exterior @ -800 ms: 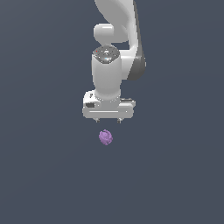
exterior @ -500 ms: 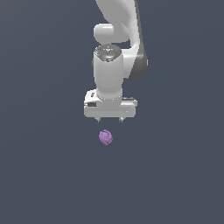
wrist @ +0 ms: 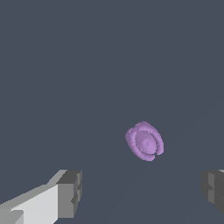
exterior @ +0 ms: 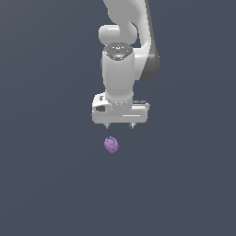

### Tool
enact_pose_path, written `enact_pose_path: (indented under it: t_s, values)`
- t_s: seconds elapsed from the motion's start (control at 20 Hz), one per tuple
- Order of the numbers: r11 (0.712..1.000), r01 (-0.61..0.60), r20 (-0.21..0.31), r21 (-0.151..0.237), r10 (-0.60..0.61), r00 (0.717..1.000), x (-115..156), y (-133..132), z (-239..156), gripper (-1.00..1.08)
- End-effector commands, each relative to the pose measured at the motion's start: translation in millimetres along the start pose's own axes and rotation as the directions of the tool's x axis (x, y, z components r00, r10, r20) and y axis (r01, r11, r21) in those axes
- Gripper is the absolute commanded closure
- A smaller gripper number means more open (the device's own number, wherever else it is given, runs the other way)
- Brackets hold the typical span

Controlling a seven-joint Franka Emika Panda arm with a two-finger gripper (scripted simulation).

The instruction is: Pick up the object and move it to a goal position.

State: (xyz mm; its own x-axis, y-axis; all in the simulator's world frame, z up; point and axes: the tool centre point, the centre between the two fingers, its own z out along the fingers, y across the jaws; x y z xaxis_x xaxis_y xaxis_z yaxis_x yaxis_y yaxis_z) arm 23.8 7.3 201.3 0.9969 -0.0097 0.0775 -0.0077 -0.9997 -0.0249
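Your gripper [exterior: 120, 125] hangs pointing straight down with its jaws spread wide and nothing between them; in the wrist view the two grey fingertips [wrist: 70, 192] sit far apart at either side of the frame. Only the short tips show below the white hand body in the exterior view.

The purple object [exterior: 111, 144] lies just below the tips, apart from them, and a little off centre toward the fingertip on the exterior view's left. In the wrist view you see the object [wrist: 145, 141] ahead of the line between the fingertips rather than on it, nearer the fingertip that barely enters the frame. It is a rounded piece with a smooth domed middle and a curved band around it, slightly longer than wide, its long axis running close to vertical in the exterior view with a slight lean; you cannot tell a front or a back on it.

Around the object you have a plain dark grey surface [exterior: 50, 184] on every side, no edge in view.
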Motion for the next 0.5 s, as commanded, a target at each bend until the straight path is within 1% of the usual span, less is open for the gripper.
enact_pose_path:
  t_s: [0.0,0.25,0.45]
  values:
    - [1.0,0.014,0.002,-0.001,-0.014,1.0,0.0,1.0,2.5,-0.92]
    - [0.998,0.07,0.009,-0.004,-0.07,0.998,0.2,5.2,12.0,-0.92]
    - [0.991,0.137,0.018,-0.007,-0.137,0.99,0.3,10.1,23.4,-0.92]
